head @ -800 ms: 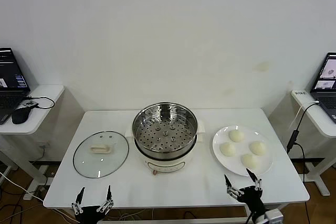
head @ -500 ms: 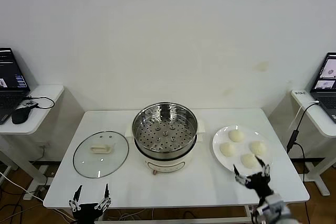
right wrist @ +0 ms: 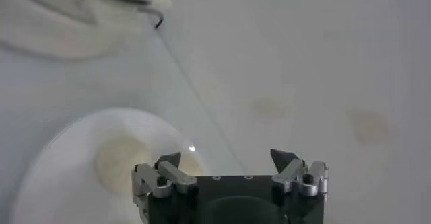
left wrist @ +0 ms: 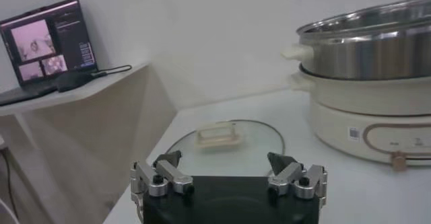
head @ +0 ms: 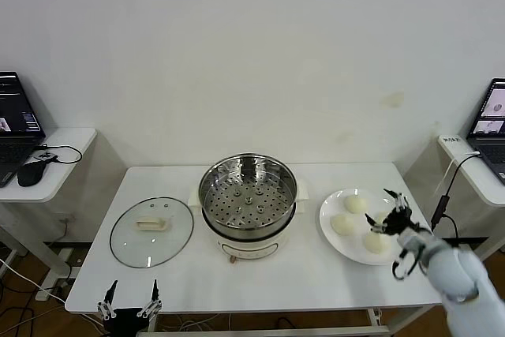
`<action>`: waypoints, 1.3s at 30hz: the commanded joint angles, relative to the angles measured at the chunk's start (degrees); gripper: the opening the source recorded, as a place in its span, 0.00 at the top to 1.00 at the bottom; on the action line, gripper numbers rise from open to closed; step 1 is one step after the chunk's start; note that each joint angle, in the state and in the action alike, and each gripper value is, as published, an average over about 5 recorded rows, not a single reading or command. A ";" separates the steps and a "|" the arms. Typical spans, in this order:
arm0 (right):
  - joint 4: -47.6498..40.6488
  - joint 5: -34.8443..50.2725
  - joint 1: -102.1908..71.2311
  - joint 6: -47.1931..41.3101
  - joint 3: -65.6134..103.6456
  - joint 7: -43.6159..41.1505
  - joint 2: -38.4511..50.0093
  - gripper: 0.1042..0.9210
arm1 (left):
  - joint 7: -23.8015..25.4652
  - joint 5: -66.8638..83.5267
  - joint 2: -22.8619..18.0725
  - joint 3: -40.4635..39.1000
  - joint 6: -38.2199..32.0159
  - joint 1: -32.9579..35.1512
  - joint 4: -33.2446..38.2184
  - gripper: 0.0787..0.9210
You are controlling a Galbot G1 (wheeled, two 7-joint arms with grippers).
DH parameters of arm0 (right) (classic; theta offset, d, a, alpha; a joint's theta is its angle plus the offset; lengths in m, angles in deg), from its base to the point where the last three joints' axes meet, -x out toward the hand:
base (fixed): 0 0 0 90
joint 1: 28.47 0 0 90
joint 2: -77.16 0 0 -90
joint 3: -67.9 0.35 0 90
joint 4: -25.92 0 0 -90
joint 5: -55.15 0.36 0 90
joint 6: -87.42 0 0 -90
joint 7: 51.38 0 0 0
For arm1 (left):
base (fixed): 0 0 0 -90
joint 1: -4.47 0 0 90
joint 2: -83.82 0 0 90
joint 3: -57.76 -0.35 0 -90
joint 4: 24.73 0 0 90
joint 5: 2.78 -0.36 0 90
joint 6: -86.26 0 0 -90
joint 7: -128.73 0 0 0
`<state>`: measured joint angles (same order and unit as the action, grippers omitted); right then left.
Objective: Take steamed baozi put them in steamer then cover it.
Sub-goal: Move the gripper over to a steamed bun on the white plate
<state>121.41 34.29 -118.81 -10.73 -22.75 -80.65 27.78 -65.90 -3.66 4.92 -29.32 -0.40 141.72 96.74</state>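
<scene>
Step judged: first bun pickup. Right gripper (head: 388, 215), fingers spread, poised over buns (head: 355, 204) on plate (head: 330, 236), at pot's (head: 248, 195) 3 o'clock. Next: descent, closing needed. Left gripper (head: 127, 305) parked at table's (head: 316, 282) 7 o'clock, spread.

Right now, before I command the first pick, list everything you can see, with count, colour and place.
steamed baozi: four, white-cream, on the plate; one partly hidden behind the right gripper.
plate: one, white, on the table right of the steamer.
steamer: one, shiny steel pot on a cream base, table centre, uncovered, perforated tray bare.
cover: one, clear glass with cream handle, flat on the table left of the steamer.
table: one, white, before the robot.
laptops: two, dark, on side desks at far left and far right.
mouse: one, black, on the left desk.
right gripper: open, over the plate's right side, holding nothing.
left gripper: open, at the table's near edge in front of the cover.
</scene>
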 commanded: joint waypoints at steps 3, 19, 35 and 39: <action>-22.31 0.33 34.79 2.08 -28.12 -20.38 12.13 0.12 | 0.06 -0.79 0.04 0.72 0.54 0.01 0.00 0.12; -46.05 -5.24 58.85 12.51 -56.43 -32.31 0.88 0.12 | 0.03 -0.53 0.44 2.22 0.63 -0.83 -1.98 0.12; -53.53 -8.70 57.05 13.97 -55.59 -28.03 -6.18 0.12 | 0.14 -0.51 0.55 2.80 0.66 -1.16 -2.09 0.12; -55.16 -9.36 56.70 13.97 -54.80 -27.79 -7.77 0.13 | 0.14 -0.48 0.65 2.94 0.67 -1.27 -2.15 0.12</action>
<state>71.33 26.37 -64.22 2.40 -75.69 -108.21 23.21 -65.73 -4.11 5.57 -26.38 0.24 140.42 94.62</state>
